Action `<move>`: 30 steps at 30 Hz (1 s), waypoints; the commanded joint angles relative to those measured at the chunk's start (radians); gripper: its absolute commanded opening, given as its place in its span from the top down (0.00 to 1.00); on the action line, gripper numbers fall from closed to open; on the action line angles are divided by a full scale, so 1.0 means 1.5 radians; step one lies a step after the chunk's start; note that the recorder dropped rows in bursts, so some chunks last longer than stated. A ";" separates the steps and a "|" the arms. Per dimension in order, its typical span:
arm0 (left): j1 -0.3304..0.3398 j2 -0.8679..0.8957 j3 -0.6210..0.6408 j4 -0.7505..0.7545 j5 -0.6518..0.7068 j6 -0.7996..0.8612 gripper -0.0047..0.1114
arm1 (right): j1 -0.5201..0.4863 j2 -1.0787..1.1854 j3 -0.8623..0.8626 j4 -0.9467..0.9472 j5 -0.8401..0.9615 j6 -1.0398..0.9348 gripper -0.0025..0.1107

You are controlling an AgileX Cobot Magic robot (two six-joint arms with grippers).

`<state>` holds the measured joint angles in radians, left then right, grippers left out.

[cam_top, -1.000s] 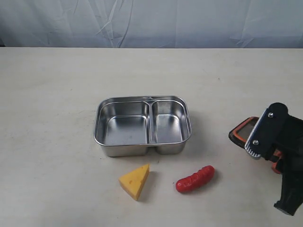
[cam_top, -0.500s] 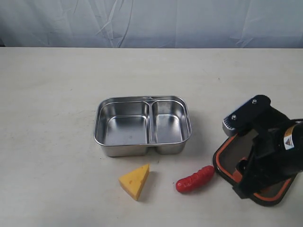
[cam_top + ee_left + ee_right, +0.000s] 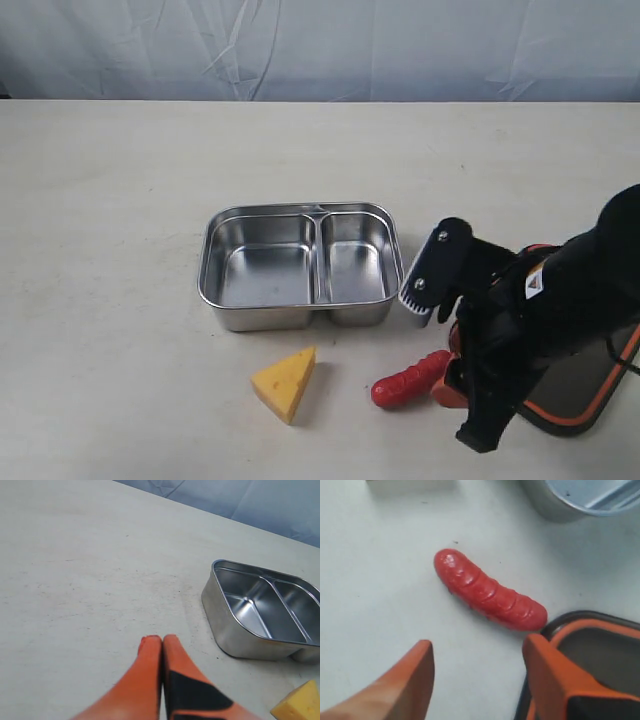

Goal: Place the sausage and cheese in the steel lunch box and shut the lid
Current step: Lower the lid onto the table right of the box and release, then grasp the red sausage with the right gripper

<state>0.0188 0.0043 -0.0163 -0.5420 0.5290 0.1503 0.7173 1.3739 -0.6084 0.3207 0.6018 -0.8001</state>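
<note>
Right wrist view, sausage (image 3: 490,596) lying just beyond parted jaws, untouched

Worktop (image 3: 120,220): flat, matte, off-white to beige, fills most of the exterior view. Faint grey scuffs (image 3: 75,587) and a few small dark specks on the surface, clearest in the left wrist view. Behind the worktop's far edge hangs a pale blue-grey sheet (image 3: 300,45), wrinkled, with creases fanning across it, spanning the full width. Small dark patch (image 3: 4,92) where the sheet meets the far-left corner of the worktop. Lighting soft and even; shadows on the worktop are short and blurry-edged.
</note>
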 commanded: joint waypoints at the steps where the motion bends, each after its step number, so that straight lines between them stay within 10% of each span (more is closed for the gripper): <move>1: 0.000 -0.003 0.000 0.003 -0.005 -0.001 0.96 | 0.037 0.045 -0.009 -0.048 -0.033 -0.028 0.51; 22: 0.000 -0.003 0.000 0.003 -0.005 -0.001 0.96 | 0.082 0.255 -0.079 -0.191 -0.100 -0.025 0.52; 30: 0.000 -0.003 0.000 0.003 -0.005 -0.001 0.96 | 0.082 0.254 -0.105 -0.068 -0.045 -0.023 0.97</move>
<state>0.0188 0.0043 -0.0163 -0.5420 0.5290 0.1503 0.8399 1.7495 -0.7452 0.1275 0.4890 -0.8374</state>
